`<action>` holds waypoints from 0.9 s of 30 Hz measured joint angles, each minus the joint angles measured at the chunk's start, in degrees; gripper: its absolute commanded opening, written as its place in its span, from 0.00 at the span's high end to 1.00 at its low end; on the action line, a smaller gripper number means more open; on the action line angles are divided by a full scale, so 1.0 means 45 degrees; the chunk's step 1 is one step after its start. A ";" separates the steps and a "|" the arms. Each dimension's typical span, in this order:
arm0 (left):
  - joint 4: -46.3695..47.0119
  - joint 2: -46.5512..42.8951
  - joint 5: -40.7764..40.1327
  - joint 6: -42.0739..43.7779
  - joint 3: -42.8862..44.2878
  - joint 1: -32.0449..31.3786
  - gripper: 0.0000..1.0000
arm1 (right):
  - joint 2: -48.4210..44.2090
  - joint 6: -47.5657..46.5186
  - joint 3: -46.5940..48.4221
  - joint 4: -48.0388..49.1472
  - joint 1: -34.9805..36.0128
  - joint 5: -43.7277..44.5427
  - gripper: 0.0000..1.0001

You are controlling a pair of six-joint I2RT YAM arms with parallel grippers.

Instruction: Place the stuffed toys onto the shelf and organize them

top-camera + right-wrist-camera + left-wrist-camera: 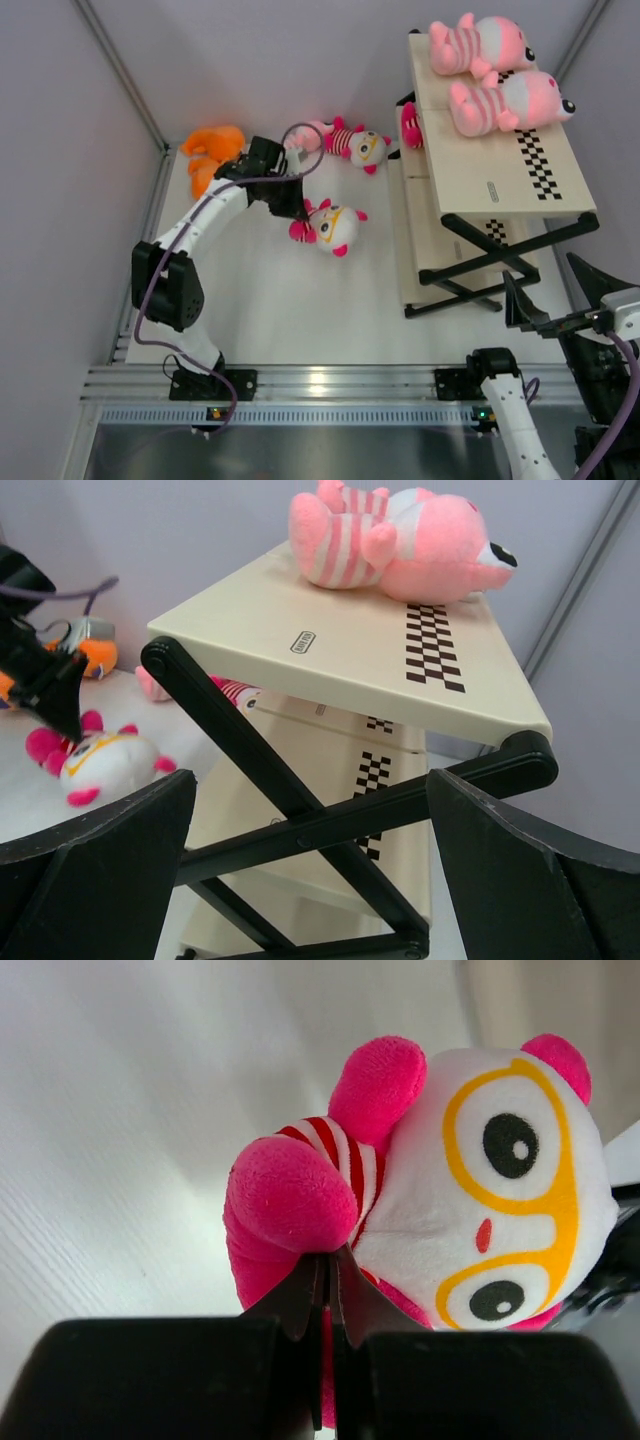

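Observation:
My left gripper [300, 207] is shut on the hot-pink limb of a hot-pink toy with a white face and yellow glasses [332, 228], mid-table; the left wrist view shows the fingers [300, 1295] pinching pink plush beside the face [500, 1190]. A second hot-pink toy [352, 145] lies behind it, and a third [410, 125] pokes out on a lower shelf board. An orange toy [210, 150] lies at the back left. Two pale-pink striped toys [480, 45] [510, 100] lie on the shelf's top board [500, 175]. My right gripper [310, 780] is open and empty, facing the shelf's black frame [250, 760].
Grey walls enclose the table on the left, back and right. The shelf fills the right side, its crossed black legs [480, 265] reaching toward the near edge. The left arm's purple cable [305, 150] loops above the held toy.

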 measured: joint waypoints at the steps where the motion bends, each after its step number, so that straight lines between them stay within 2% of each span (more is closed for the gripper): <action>1: 0.0010 -0.0296 0.0015 -0.0763 0.0690 0.0000 1.00 | 0.0000 0.0005 0.0063 0.0019 0.0000 -0.0005 0.01; 8: 0.0359 -0.0515 -0.0155 -0.4245 0.5829 -0.0136 1.00 | 0.0204 0.0243 0.0471 0.0160 0.0000 -0.0058 0.01; 14: 0.0787 0.0942 -0.1302 -0.5469 0.9369 -0.1865 1.00 | 0.0583 0.0578 0.0714 0.0316 0.0000 -0.0053 0.01; 20: 0.0617 0.2793 -0.1617 -0.5756 0.9894 -0.3517 1.00 | 0.0835 0.0947 0.0947 0.0350 0.0000 -0.0005 0.00; 27: 0.0423 0.3332 -0.1569 -0.5814 0.9044 -0.3706 1.00 | 0.0835 0.1059 0.1030 0.0350 0.0000 0.0102 0.00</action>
